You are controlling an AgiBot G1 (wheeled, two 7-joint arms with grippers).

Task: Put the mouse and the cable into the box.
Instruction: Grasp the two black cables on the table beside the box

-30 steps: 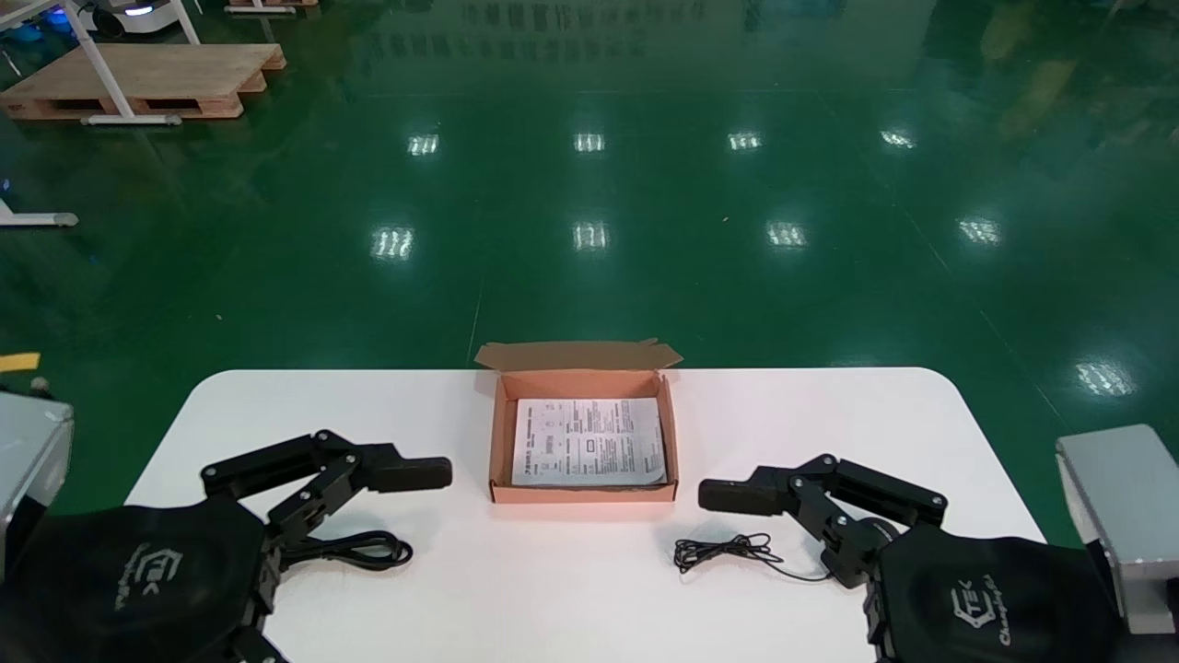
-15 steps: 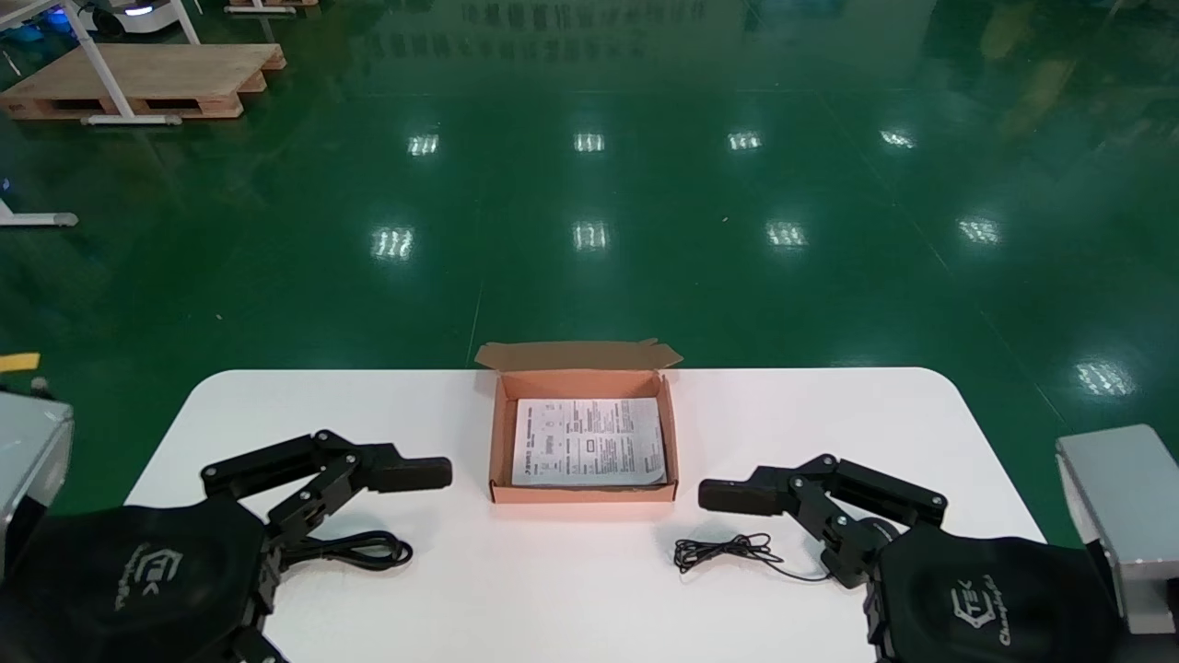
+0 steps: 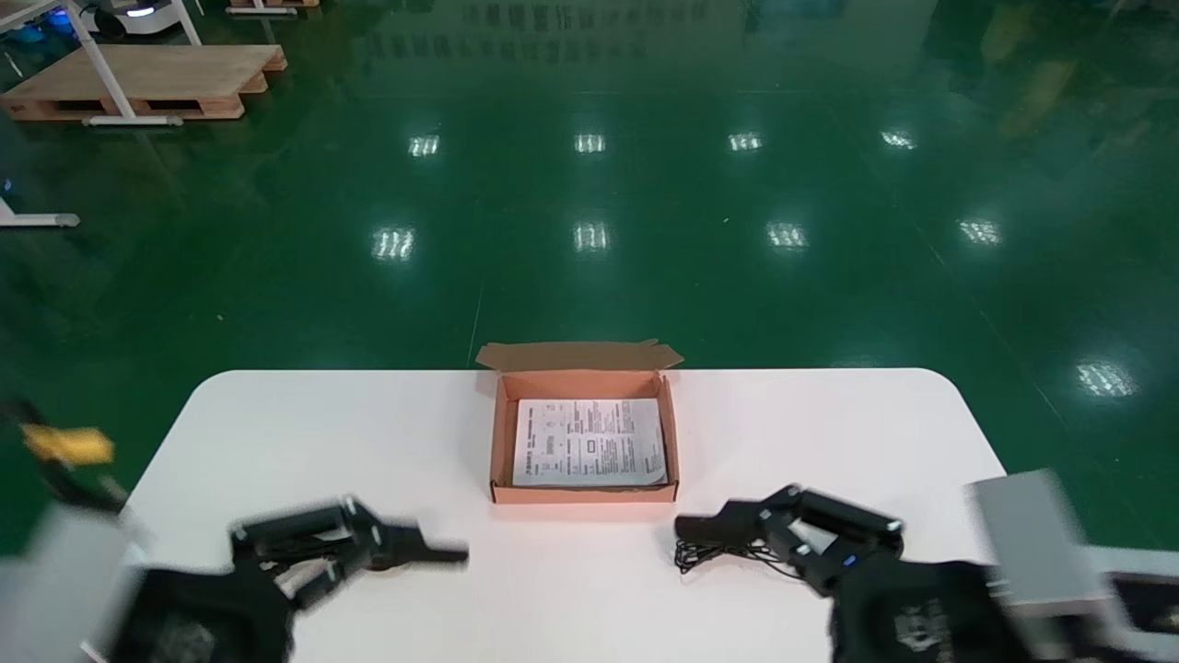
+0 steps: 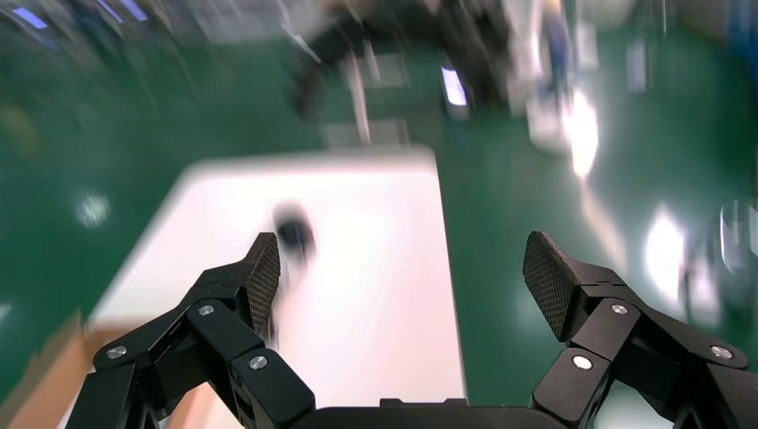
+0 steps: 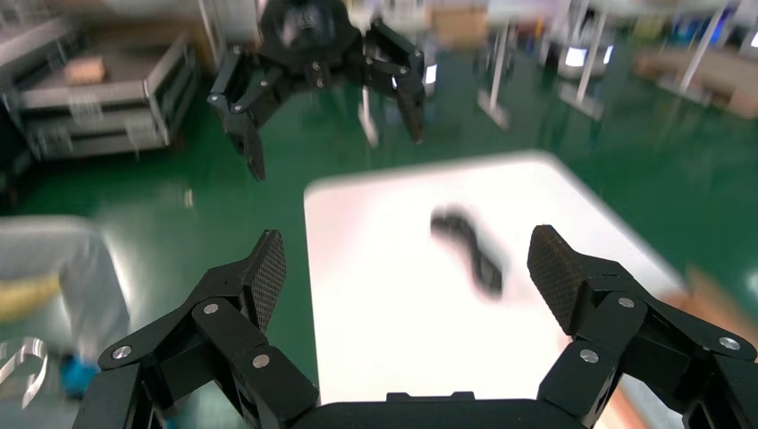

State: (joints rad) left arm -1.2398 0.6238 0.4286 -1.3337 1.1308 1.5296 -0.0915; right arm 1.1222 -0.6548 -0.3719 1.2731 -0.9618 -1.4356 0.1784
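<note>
Left tool (image 4: 404, 273) and right tool (image 5: 408, 264) gape wide above table (image 3: 589, 589).

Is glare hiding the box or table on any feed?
Head view: lamp reflections lie on the green floor beyond the table, none on the box; left wrist view: glare patches on the floor beside the table; right wrist view: none on the table.

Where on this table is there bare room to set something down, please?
Bare: the table left of the box, likewise right of it, and the near middle strip between the claws. Crowded: near left under the open left claw, and near right, where the open right claw hangs by the thin cable.
</note>
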